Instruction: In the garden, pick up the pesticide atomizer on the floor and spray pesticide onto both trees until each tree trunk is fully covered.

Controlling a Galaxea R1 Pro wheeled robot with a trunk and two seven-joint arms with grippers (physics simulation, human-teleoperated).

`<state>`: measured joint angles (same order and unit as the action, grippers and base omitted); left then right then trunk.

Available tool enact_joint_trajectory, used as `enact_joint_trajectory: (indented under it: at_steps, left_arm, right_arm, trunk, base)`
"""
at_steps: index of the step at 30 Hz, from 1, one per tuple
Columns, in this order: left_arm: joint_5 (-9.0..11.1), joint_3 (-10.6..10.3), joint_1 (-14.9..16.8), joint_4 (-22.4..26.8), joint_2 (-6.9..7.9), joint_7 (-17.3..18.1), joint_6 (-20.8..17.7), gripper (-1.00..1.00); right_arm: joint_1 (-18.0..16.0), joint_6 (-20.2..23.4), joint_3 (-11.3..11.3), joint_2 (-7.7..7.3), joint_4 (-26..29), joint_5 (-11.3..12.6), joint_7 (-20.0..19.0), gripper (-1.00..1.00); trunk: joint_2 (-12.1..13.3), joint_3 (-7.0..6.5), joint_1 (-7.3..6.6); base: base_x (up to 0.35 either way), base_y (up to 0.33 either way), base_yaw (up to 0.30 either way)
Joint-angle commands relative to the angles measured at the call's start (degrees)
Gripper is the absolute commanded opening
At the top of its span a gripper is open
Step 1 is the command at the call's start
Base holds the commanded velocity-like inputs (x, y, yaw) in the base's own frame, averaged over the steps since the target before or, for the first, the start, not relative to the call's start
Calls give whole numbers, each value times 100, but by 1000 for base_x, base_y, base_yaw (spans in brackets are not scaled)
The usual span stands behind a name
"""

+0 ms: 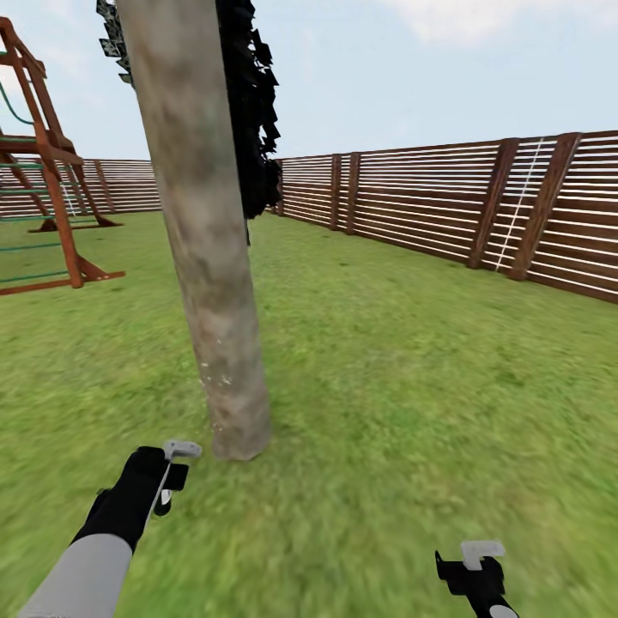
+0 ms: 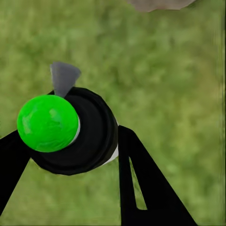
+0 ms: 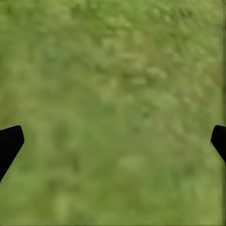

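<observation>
The left tool (image 2: 89, 155) grips the atomizer (image 2: 66, 129), so pickup is done; the right tool (image 3: 113, 136) hangs released; the trunk (image 1: 210, 257) at twelve o'clock shows few white specks (image 1: 215, 378); most spraying remains.

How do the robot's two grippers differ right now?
The left gripper is shut on the atomizer, with its green ball top and black collar; the right gripper is open and empty, over bare grass. The left gripper sits near the tree trunk; the right is farther off. Both have black fingers.
</observation>
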<state>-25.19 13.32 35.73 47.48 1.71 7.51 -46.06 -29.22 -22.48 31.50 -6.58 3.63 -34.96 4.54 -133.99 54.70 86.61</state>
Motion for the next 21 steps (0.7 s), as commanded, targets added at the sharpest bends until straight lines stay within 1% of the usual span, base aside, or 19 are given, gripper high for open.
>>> enact_joint_trajectory:
  at_steps: [1,3,9,12,14,21]
  left_arm:
    - [-85,15,4,-32,-17,28,109,-100]
    - [-67,20,4,-71,-29,8,226,-100]
    - [-56,30,4,-86,-41,5,250,-100]
    - [-62,24,4,-200,-112,5,261,-100]
    - [-64,26,4,-231,-143,5,270,-100]
    - [-65,39,4,-239,-145,1,282,-100]
  right_arm:
    - [-5,-19,32,-1,-11,-62,30,100]
    - [-5,-19,32,-1,-11,-61,30,100]
    - [-5,-19,32,-1,-11,-62,30,100]
    - [-5,-19,32,-1,-11,-60,30,100]
    - [-5,-19,32,-1,-11,-57,30,100]
    - [-5,-19,32,-27,-11,-63,30,100]
  trunk:
    - [-2,5,1]
    - [-2,5,1]
    - [-2,5,1]
    - [-2,5,1]
    - [-2,5,1]
    - [-2,5,1]
  base:
    - [222,-205,135]
    - [227,-203,233]
    - [173,-228,275]
    - [112,-259,272]
    - [80,-263,113]
    - [7,-272,8]
